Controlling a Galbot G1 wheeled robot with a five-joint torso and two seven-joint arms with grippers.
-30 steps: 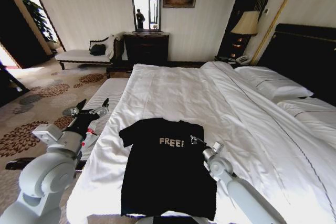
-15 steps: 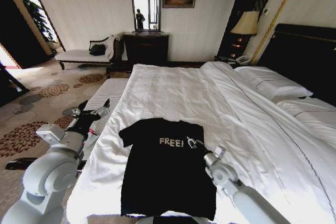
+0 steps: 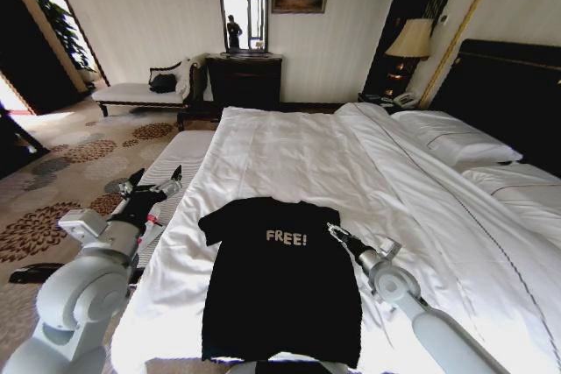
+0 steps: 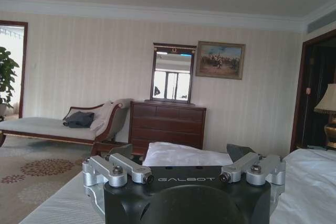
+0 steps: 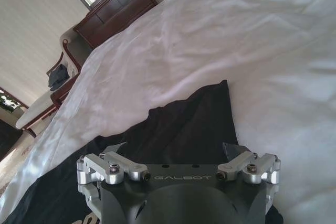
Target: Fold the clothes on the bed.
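Your right gripper (image 3: 337, 232): jaws wide, just let go of T-shirt (image 3: 276, 282) sleeve, backing away | left gripper (image 3: 156, 183): jaws wide, parked beside bed (image 3: 289, 142).

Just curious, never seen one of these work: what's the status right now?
Right end effector open, at T-shirt's right sleeve. Left end effector open, beside bed, over bench. T-shirt flat, right sleeve folded in. Nothing in the way.
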